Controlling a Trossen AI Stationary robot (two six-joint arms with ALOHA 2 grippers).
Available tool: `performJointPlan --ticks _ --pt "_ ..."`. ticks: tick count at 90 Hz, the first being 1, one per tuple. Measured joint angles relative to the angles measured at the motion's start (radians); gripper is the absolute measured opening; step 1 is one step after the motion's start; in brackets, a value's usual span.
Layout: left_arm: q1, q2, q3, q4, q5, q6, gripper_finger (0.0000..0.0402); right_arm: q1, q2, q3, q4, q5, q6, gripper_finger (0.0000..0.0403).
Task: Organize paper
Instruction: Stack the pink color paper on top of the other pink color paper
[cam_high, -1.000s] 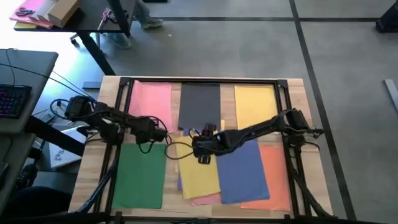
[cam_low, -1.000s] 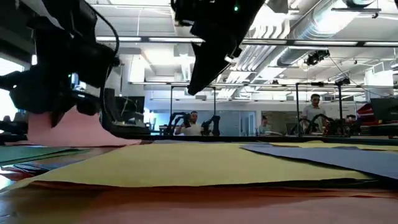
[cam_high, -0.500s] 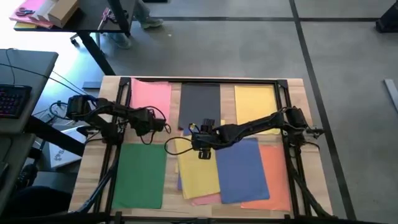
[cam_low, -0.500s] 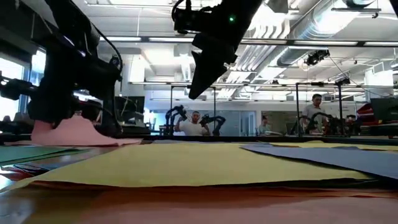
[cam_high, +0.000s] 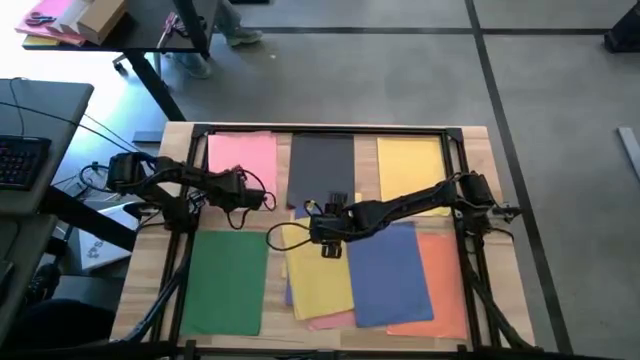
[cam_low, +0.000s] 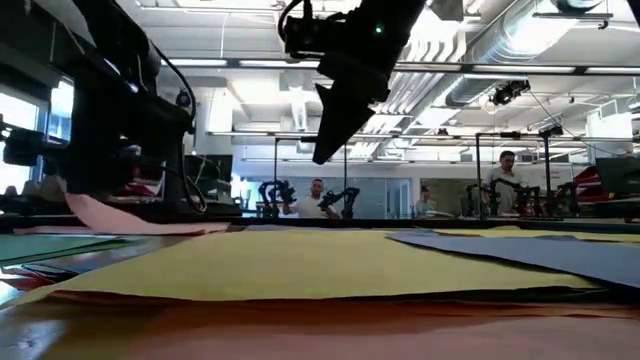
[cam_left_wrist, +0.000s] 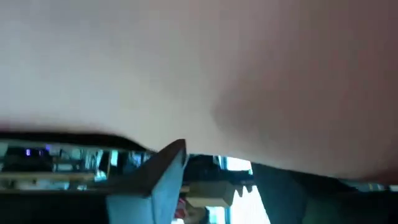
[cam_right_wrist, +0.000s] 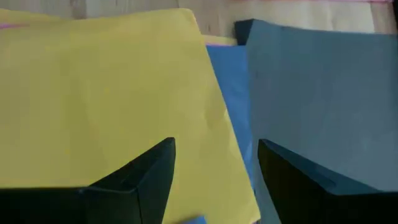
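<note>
From above, the left gripper (cam_high: 262, 200) sits at the pink sheet's (cam_high: 243, 160) near corner; its grip cannot be told. The right gripper (cam_high: 327, 250) hovers over the yellow sheet (cam_high: 318, 280). Its wrist view shows parted, empty fingers (cam_right_wrist: 140, 180) above that sheet.

Left hand (cam_high: 262, 200): arm extended from the left, finger state not discernible. Right hand (cam_high: 327, 248): arm stretched across from the right, fingers (cam_right_wrist: 134, 180) parted, raised.

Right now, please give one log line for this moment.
left end effector: at pink sheet | right end effector: open, above yellow sheet
</note>
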Motion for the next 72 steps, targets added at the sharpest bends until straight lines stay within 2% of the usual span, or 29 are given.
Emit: performJointPlan --ticks 16,32,46,60,72 --pt "0.003 0.0 0.008 -0.048 -0.061 -0.13 0.0221 0.01 0.0 0.0 -0.029 -0.009 0.015 0.0216" --pt "0.057 -0.006 0.015 -0.058 -0.068 -0.24 0.0227 0.027 0.0 0.0 -0.067 -0.01 0.049 0.0216" --pt "0.159 -0.063 0.08 0.085 0.228 -0.552 0.0227 0.048 0.0 0.0 -0.065 0.015 0.041 0.0216" --pt "0.222 -0.143 0.141 0.305 0.327 -0.688 0.0227 0.04 -0.012 -0.001 -0.066 0.068 -0.013 0.0216" --pt "0.28 -0.191 0.148 0.649 0.522 -0.929 0.0227 0.002 -0.045 -0.001 -0.074 0.072 0.005 0.0216"
